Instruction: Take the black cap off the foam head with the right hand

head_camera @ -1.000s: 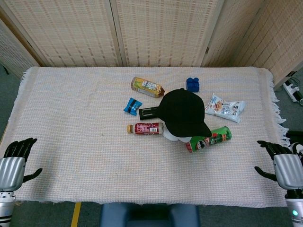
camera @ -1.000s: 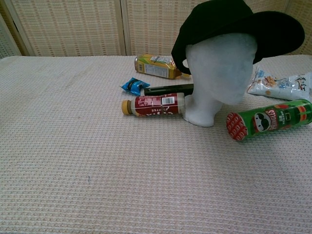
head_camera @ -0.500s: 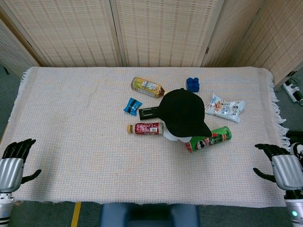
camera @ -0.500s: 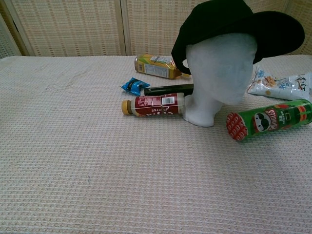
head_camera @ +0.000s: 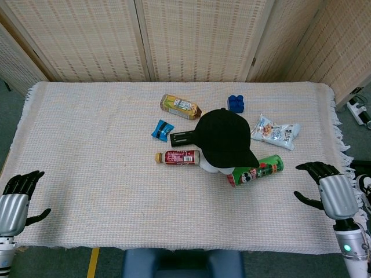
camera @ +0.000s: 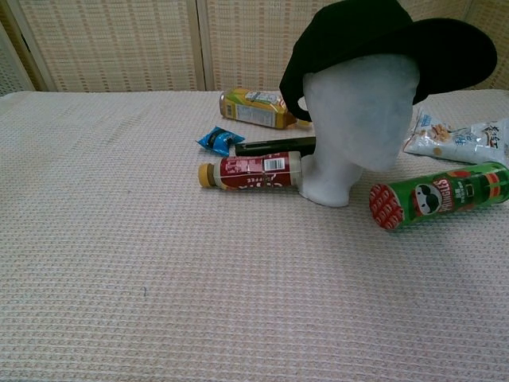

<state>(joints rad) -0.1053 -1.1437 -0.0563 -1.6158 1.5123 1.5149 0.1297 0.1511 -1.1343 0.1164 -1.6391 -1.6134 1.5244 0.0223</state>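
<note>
A black cap (head_camera: 225, 138) (camera: 382, 40) sits on the white foam head (camera: 354, 119) (head_camera: 215, 168) near the table's middle, brim toward me. My right hand (head_camera: 327, 191) hovers open at the front right corner, well right of the cap, fingers spread and empty. My left hand (head_camera: 16, 200) is open at the front left edge, far from the head. Neither hand shows in the chest view.
A green chips can (head_camera: 255, 169) (camera: 439, 195) lies right of the head, a red-labelled bottle (head_camera: 177, 157) and black flat object (head_camera: 182, 138) left of it. A yellow bottle (head_camera: 180, 106), blue packet (head_camera: 162, 128), blue block (head_camera: 235, 102) and snack bag (head_camera: 277, 132) lie behind.
My right hand has moved left and forward over the table's front right corner. The left hand has barely moved. The cap and head stay put.
</note>
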